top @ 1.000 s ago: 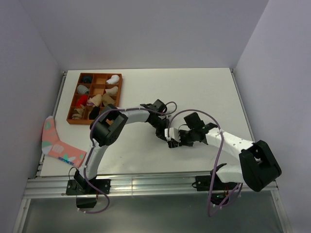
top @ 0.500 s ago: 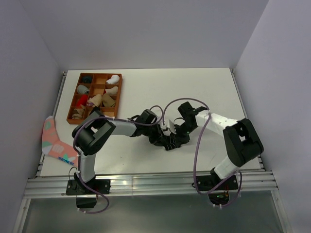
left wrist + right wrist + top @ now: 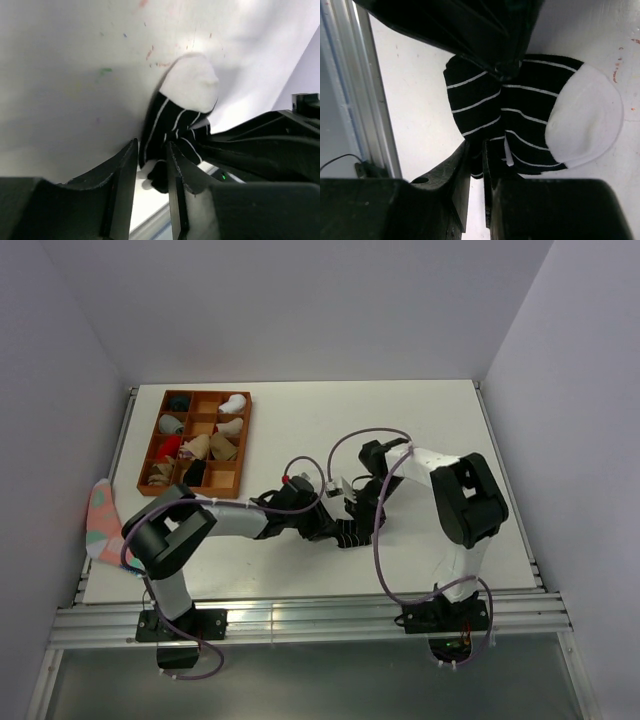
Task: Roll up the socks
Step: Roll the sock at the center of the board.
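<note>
The black sock with thin white stripes and a white toe (image 3: 175, 120) lies bunched on the white table, front of centre (image 3: 348, 536). My left gripper (image 3: 150, 150) has its jaws narrow, with the sock's dark end filling the gap at the tips. My right gripper (image 3: 476, 150) is shut on a fold of the same sock (image 3: 530, 110). In the top view the left gripper (image 3: 333, 524) and the right gripper (image 3: 356, 510) meet tip to tip over the sock. The left gripper's black body (image 3: 485, 30) overhangs the sock in the right wrist view. No loose tan-brown sock shows.
A brown divided tray (image 3: 170, 493) with several sock bundles stands at the back left. A pink sock with teal patches (image 3: 105, 525) hangs over the left table edge. The metal rail (image 3: 300, 615) runs along the front edge.
Both arms have swung: the left elbow has dropped down-left and the right elbow has moved up-left. The two grippers have stayed together at the sock, shifting slightly left.
</note>
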Motion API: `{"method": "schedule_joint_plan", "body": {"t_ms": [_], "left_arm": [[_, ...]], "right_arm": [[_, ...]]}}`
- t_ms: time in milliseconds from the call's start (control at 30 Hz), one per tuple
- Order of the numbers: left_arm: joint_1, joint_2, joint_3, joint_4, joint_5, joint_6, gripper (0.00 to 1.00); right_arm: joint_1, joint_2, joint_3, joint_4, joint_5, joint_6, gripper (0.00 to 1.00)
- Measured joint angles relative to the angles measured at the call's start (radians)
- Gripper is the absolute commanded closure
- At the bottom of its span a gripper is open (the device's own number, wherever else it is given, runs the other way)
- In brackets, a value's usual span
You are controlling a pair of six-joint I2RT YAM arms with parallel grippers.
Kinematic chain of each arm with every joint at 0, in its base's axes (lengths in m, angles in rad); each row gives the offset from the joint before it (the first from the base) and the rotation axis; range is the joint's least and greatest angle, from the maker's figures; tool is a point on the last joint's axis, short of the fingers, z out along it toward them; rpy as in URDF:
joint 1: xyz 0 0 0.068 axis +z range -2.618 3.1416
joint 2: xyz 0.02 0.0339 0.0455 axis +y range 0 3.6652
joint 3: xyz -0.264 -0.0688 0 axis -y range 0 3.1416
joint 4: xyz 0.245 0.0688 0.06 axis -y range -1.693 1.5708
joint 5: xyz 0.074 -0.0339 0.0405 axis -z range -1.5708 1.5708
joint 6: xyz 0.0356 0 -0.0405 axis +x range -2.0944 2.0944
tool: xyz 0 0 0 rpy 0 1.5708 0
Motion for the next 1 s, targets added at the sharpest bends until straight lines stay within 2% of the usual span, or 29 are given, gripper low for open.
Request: {"method": "schedule_joint_plan", "body": {"t_ms": [267, 467, 600, 733, 1000], "left_arm": [[-0.063, -0.136, -0.108, 0.023, -0.277, 0.077, 0.59], [-0.142, -0.167, -0.141, 0.157, -0.404, 0.283, 0.57], [-0.167, -0.167, -0.151, 0.269, -0.393, 0.449, 0.56], [-0.164, -0.163, -0.148, 0.343, -0.314, 0.601, 0.55], [-0.164, -0.059, -0.044, 0.331, -0.133, 0.776, 0.55]], "right_arm": [[-0.040, 0.138, 0.126, -0.135, -0.046, 0.003, 0.82], [-0.069, 0.188, 0.160, -0.186, -0.061, 0.020, 0.82], [-0.072, 0.214, 0.181, -0.213, -0.060, 0.027, 0.82], [-0.075, 0.240, 0.195, -0.235, -0.066, 0.035, 0.83], [-0.086, 0.269, 0.211, -0.268, -0.074, 0.038, 0.82]]}}
